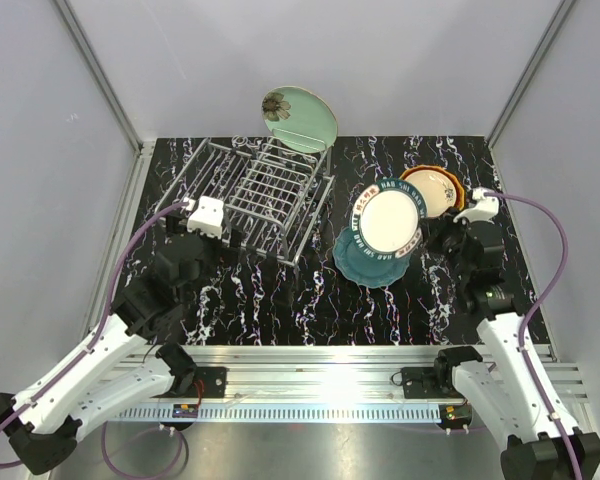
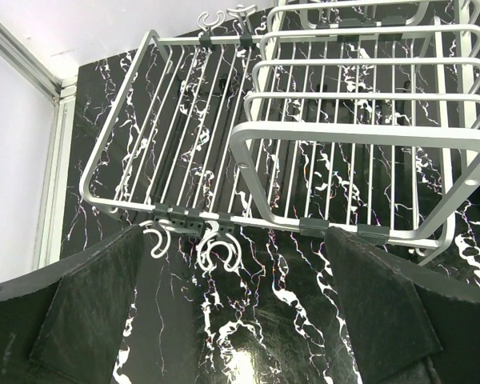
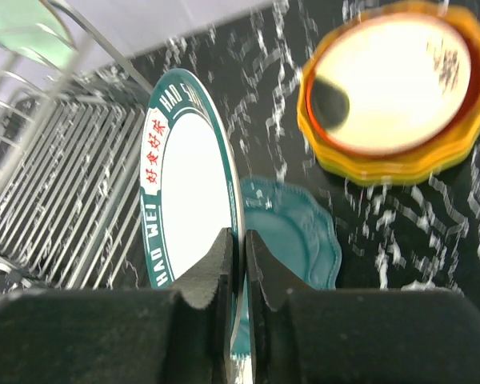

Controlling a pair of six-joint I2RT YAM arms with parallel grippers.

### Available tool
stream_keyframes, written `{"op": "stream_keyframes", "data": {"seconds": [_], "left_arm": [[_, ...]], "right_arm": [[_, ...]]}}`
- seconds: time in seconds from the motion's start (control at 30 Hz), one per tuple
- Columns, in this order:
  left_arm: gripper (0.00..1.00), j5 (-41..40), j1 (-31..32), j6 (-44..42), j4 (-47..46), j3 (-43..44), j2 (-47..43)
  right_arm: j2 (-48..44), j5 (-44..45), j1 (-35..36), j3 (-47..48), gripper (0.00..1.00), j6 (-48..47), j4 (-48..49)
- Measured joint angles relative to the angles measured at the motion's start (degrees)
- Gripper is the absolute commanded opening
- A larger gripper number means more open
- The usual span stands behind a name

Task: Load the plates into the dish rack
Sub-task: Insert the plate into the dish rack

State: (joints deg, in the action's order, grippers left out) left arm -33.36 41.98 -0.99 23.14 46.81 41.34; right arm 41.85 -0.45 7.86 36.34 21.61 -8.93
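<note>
Fingers of the right gripper [image 3: 238,244] are pinched narrowly onto the rim of a teal-rimmed white plate [image 3: 188,200] with lettering around its border, holding it tilted up on edge. Just below it a dark teal plate [image 3: 292,240] with a scalloped edge lies flat on the black marbled table [image 1: 280,300]. Whether the two touch cannot be told. Beside them, toward the far right, sits a stack of orange-rimmed plates [image 1: 435,190], a cream-centred one on top. The wire dish rack [image 1: 250,195] stands to the left of the held plate, apart from it. A mint green plate [image 1: 300,118] with a dark flower stands upright at the rack's far end, behind the taller frame. The left gripper [image 2: 232,320] hangs near the rack's near edge with its fingers spread wide, gripping nothing.
</note>
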Motion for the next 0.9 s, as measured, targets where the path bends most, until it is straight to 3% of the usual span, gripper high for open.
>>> {"op": "stream_keyframes", "data": {"seconds": [0.4,0.9], "left_arm": [[0.99,-0.2,0.0,0.0,0.0,0.1,-0.5],[0.99,-1.5,-0.1,-0.1,-0.2,0.1,0.3]], "right_arm": [[4.8,-4.3,1.2,12.7,0.0,-11.0,7.6],[22.7,-3.0,13.7,27.2,0.0,-32.3,16.0]]}}
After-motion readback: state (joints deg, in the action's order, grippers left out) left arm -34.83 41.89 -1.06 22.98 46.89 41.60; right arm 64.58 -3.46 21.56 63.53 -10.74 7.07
